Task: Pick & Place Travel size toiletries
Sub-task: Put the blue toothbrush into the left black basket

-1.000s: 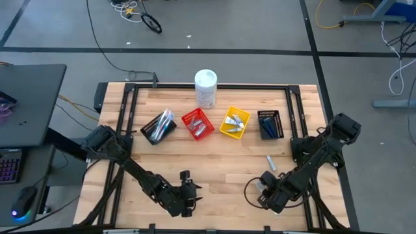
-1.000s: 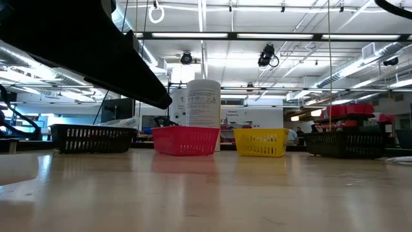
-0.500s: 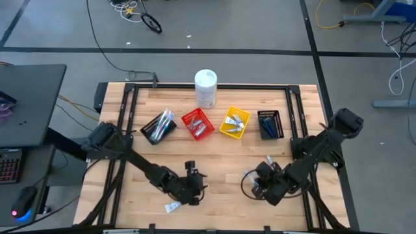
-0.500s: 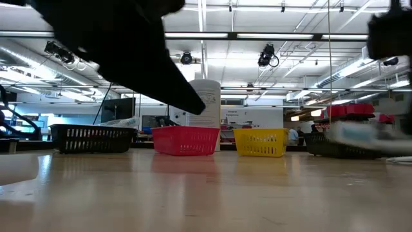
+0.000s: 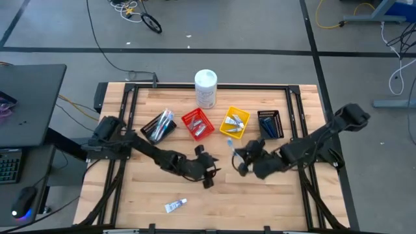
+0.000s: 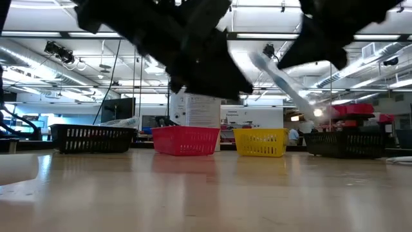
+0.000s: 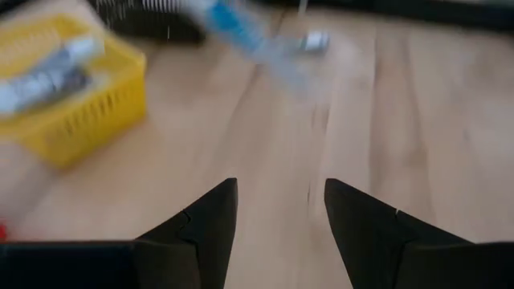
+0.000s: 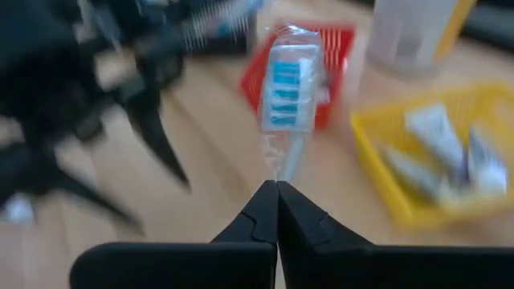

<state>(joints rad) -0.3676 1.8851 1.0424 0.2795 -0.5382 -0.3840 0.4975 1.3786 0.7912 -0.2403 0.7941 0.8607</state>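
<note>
Though hidden from above a second ago, now lies bare near the front edge: a small white-blue toothpaste tube (image 5: 175, 206), flat on the wooden table (image 5: 247, 201), well in front of the black bin (image 5: 158, 127) with its toothbrushes and apart from every bin. Means, most likely, one item still to fetch there. Next to the right, risen from that same front spot to mid-table, just in front of the red bin (image 5: 197, 123): left gripper (image 5: 207, 170), fingers part open with nothing between them, well apart from the tube. Further right, swung in from the front right corner toward the row of bins: right gripper (image 8: 277, 189), fingers pressed together on the tail end of a wrapped blue-and-white toothbrush (image 8: 287, 88). Carries it clear of the wood, tilted, brush head sticking well out past the fingertips, so held by its end alone. Puts the toothbrush just in front of the yellow bin (image 5: 234, 123), on the side nearer the red one, not yet over either. Looks like pick done, carry under way, release not yet made. Cannot tell the intended bin; only tubes visible in the yellow one. Worth watching: so slight a grip, could pivot on the way.
</note>
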